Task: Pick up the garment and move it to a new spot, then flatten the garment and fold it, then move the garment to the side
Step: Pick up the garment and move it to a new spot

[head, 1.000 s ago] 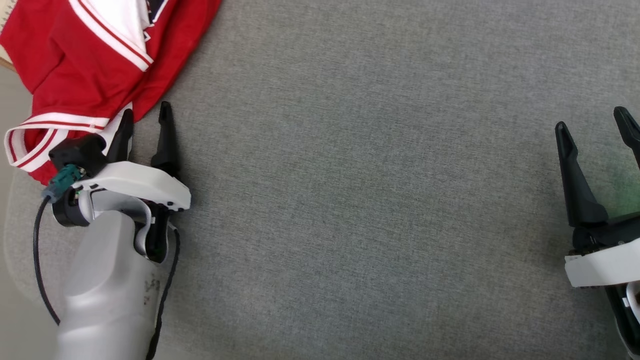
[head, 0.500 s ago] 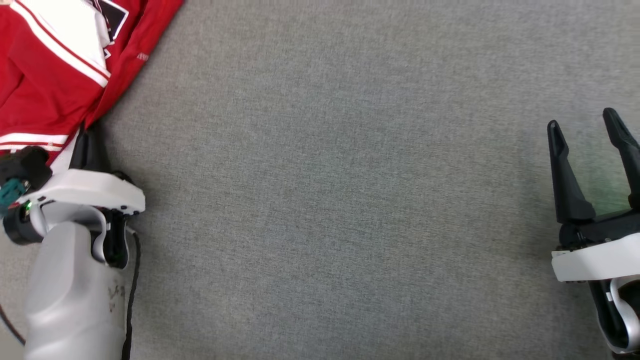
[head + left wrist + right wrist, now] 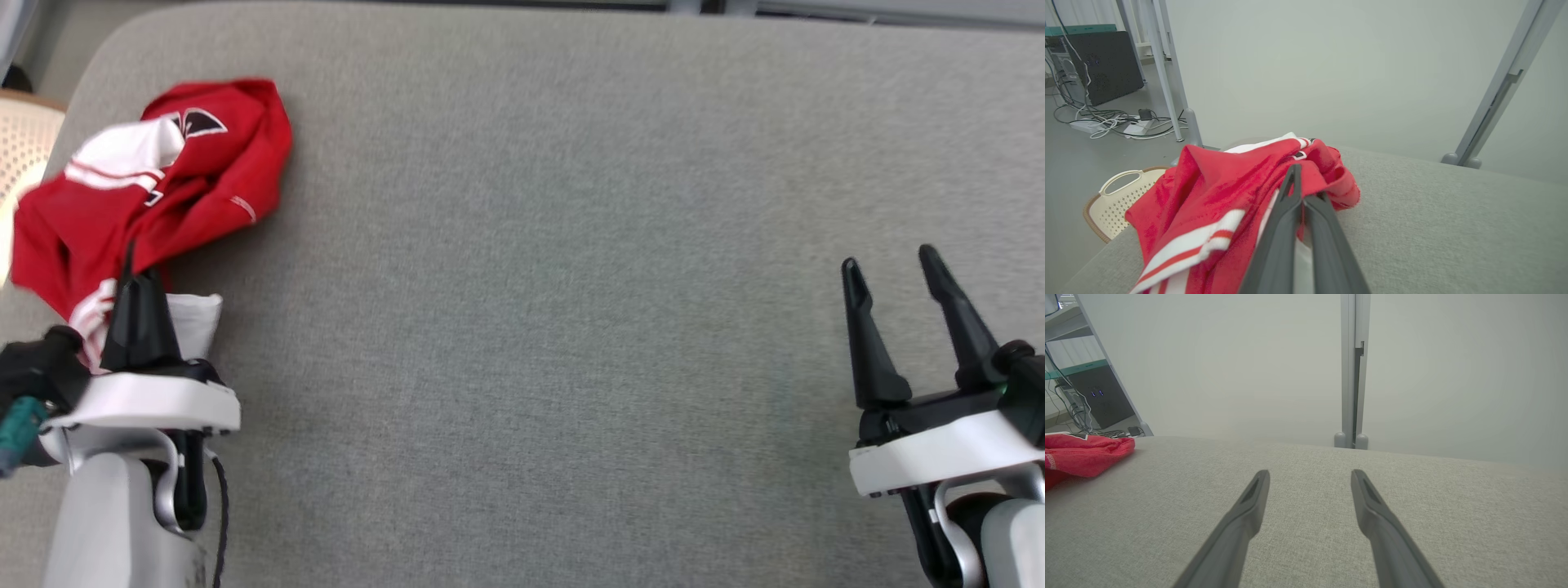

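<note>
The garment (image 3: 188, 188) is a red jersey with white panels and striped trim, bunched at the table's left end. My left gripper (image 3: 129, 263) is shut on its near striped edge, fingers pressed together with red and white cloth around them. In the left wrist view the garment (image 3: 1216, 192) heaps up around that closed left gripper (image 3: 1304, 185). My right gripper (image 3: 888, 261) stands open over bare table at the right, far from the cloth. The right wrist view shows the right gripper (image 3: 1310, 473) empty and the garment (image 3: 1081, 455) far off to the left.
The table (image 3: 531, 286) is covered in grey fabric, with a rounded far-left corner. A cream perforated basket (image 3: 24, 147) sits on the floor past the left edge. Grey metal posts (image 3: 1349, 375) stand behind the far edge. A dark computer case (image 3: 1106, 65) and cables lie on the floor.
My left gripper has gone from open to shut on the garment's striped edge. The head camera has shifted, bringing the table's far edge into view. The right gripper stays open.
</note>
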You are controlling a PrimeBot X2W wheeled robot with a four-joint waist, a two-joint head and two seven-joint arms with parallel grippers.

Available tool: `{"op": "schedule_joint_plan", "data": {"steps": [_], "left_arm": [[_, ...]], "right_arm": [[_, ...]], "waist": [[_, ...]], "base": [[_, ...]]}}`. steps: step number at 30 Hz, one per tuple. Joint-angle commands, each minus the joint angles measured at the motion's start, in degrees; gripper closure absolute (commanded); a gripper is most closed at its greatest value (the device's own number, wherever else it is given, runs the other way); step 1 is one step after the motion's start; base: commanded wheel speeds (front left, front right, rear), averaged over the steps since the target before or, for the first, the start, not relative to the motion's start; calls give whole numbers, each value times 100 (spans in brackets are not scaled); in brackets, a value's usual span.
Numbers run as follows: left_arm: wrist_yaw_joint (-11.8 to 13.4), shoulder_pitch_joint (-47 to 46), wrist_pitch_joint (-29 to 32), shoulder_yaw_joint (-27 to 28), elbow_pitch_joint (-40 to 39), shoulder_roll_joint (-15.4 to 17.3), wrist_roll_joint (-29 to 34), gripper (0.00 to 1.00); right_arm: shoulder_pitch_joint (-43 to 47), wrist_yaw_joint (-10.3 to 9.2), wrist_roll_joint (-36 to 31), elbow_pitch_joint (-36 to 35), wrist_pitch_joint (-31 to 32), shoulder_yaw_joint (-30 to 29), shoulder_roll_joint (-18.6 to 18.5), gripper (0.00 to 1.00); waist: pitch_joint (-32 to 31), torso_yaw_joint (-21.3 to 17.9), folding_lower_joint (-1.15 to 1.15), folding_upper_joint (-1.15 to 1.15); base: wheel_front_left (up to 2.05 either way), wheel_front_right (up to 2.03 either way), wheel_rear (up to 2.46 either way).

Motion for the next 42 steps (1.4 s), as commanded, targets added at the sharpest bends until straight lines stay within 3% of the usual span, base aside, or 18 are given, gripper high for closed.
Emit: {"op": "schedule_joint_plan", "data": {"steps": [1, 13, 19, 26, 33, 40, 41, 42], "left_arm": [[-7, 110, 3, -38, -97, 13, 61, 100], [117, 1203, 588, -896, -1544, -69, 223, 100], [94, 1402, 881, -1470, -1806, -88, 113, 100], [17, 852, 1049, -2502, -1512, -90, 77, 100], [-8, 36, 1053, -3341, -569, -85, 38, 100], [-7, -375, 813, -3897, 358, -83, -45, 100], [-7, -431, 740, -3948, 446, -81, -75, 75], [-8, -473, 667, -3973, 517, -79, -89, 21]], "right_arm": [[57, 0, 31, 32, -48, 18, 14, 0], [426, 0, 123, 451, -214, 247, 140, 0], [647, 0, 211, 488, -195, 250, 223, 0], [583, 0, 282, 453, -227, 330, 286, 0], [370, 0, 379, 581, -380, 432, 367, 0], [212, 0, 455, 831, -589, 476, 421, 0], [191, 0, 461, 866, -611, 470, 426, 0], [176, 0, 474, 892, -643, 459, 432, 0]], "waist": [[-292, -184, 0, 0], [-1125, -962, 0, 0], [-1341, -1381, 0, 0], [-1170, -1959, 0, 0], [-639, -2479, 0, 0], [-398, -2676, 0, 0], [-372, -2672, 0, 0], [-359, -2661, 0, 0]], "base": [[0, 0, 0], [0, 0, 0], [0, 0, 0], [0, 0, 0], [0, 0, 0], [0, 0, 0], [0, 0, 0], [0, 0, 0]]}}
